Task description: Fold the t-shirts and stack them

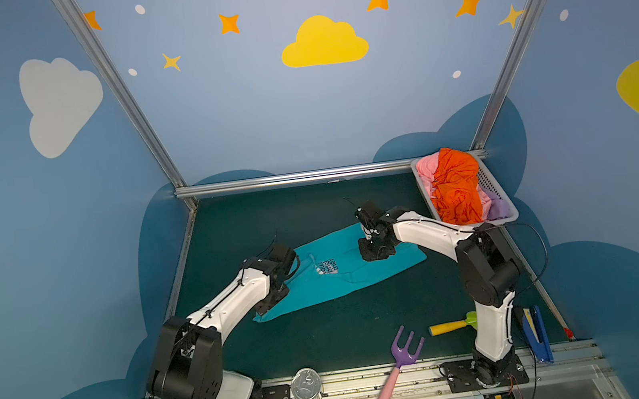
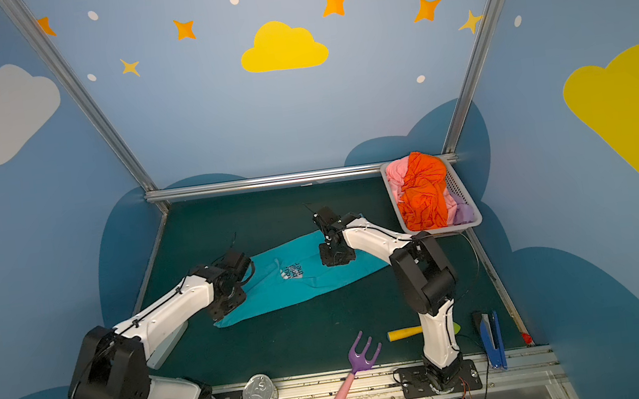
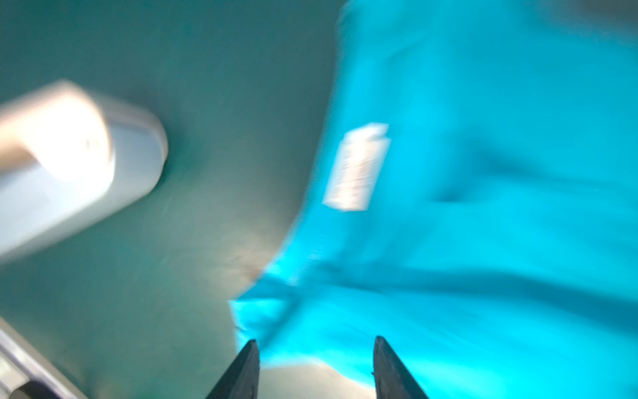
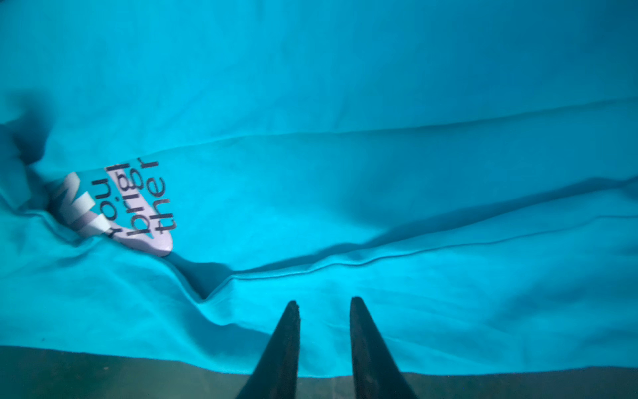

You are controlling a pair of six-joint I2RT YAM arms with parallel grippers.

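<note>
Right wrist view: the right fingers [image 4: 281,355] are narrowly parted above the teal t-shirt [image 4: 345,172], gripping nothing. The left fingers [image 3: 245,376] stand wider at its edge, empty as far as blur allows. It lies part-folded mid-frame on the bench [image 1: 327,333]. Pinching only the top layer by that loose fold could drag it open or bunch the cloth. Four t-shirts: one teal, plus one orange t-shirt [image 1: 456,186], one pink t-shirt [image 1: 427,173] and one lilac t-shirt [image 1: 497,208] heaped in one basket [image 1: 489,182] at right. One tin [image 1: 307,386], one toy fork [image 1: 406,348].

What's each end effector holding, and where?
Nothing visibly gripped: left end effector and right end effector both stand open over the teal t-shirt.
</note>
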